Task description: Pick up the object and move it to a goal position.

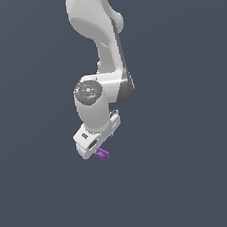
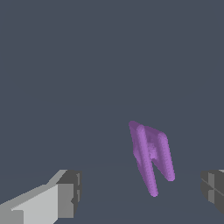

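Note:
The object (image 1: 102,154) is a tiny bright purple piece with stepped, notched edges, lying just under the white arm's hand in the exterior view. In the wrist view the object (image 2: 151,157) lies between the two fingers, nearer to the dark finger pad (image 2: 213,189) than to the white and grey finger (image 2: 65,194). My gripper (image 2: 140,192) is open, with clear gaps between each finger and the purple piece. In the exterior view the gripper (image 1: 99,150) points down at the object and its fingertips are mostly hidden by the hand.
A plain dark grey-blue surface fills both views. The white arm (image 1: 101,61) reaches down from the top of the exterior view.

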`<state>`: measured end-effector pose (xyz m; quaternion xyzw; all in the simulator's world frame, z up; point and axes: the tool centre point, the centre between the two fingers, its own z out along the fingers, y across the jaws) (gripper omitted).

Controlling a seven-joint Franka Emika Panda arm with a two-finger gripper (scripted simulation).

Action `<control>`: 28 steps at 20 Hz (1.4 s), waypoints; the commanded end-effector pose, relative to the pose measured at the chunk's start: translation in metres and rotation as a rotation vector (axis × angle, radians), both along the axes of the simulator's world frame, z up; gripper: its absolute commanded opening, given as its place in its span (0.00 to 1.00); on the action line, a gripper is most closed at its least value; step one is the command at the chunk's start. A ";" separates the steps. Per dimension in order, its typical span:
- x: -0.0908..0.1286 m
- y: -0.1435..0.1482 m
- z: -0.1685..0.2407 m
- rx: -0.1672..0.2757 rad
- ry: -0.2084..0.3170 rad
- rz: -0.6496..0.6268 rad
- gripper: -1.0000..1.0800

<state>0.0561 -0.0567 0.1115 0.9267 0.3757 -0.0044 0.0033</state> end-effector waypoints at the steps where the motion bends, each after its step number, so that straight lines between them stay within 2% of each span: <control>1: 0.004 -0.005 -0.006 0.002 -0.001 0.055 0.96; 12: 0.013 -0.020 -0.020 0.009 -0.004 0.194 0.96; 21: 0.014 -0.021 -0.025 0.010 -0.004 0.204 0.96; 28: 0.013 -0.021 -0.059 0.010 -0.004 0.208 0.96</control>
